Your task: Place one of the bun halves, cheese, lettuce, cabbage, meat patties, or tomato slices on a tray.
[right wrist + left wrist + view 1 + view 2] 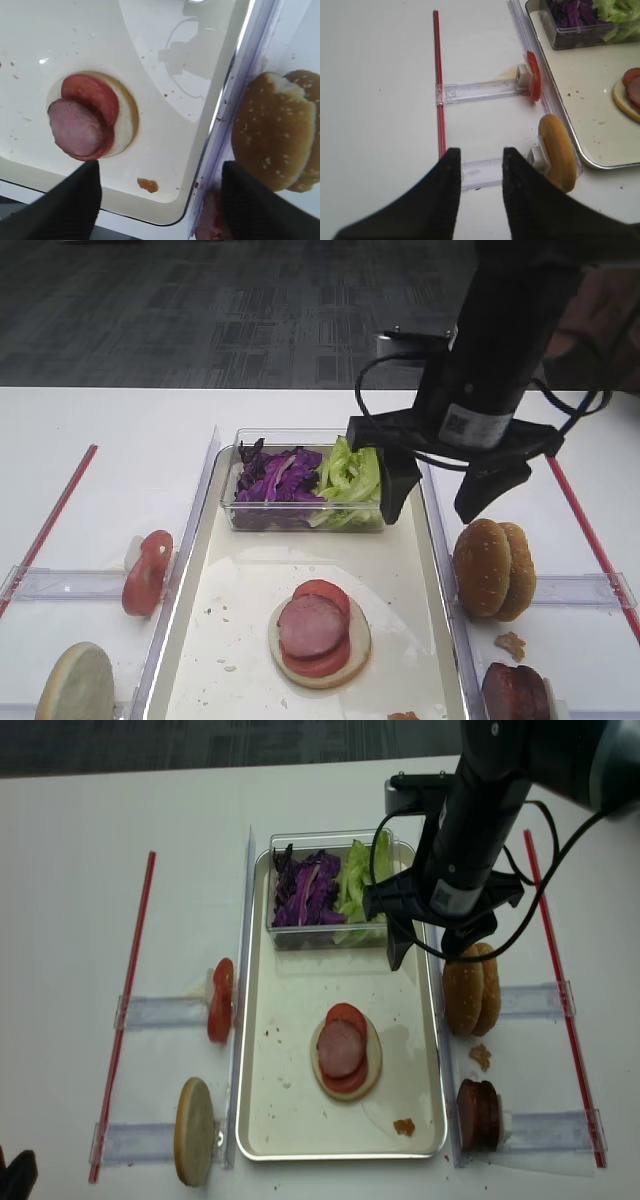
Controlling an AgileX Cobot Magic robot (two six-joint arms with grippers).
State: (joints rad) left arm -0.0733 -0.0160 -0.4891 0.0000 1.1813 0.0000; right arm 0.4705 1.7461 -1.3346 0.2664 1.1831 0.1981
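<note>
One meat patty [311, 625] lies over tomato slices [322, 592] on a bun half [355, 645] in the tray [425, 630]. The right gripper [440, 495] hangs wide open and empty above; the left gripper [479, 165] is open too, holding nothing. Dropping carelessly, a finger could clip the tray's edge or the upright buns [492, 568] and topple them.

On the cream tray [290, 1120] a bun half [368, 1065] lies cut face up, topped by tomato slices [347, 1016] and a pinkish meat patty [341, 1048]. Purple cabbage [303, 888] and lettuce [355, 885] sit side by side in a tub at its far end.
</note>
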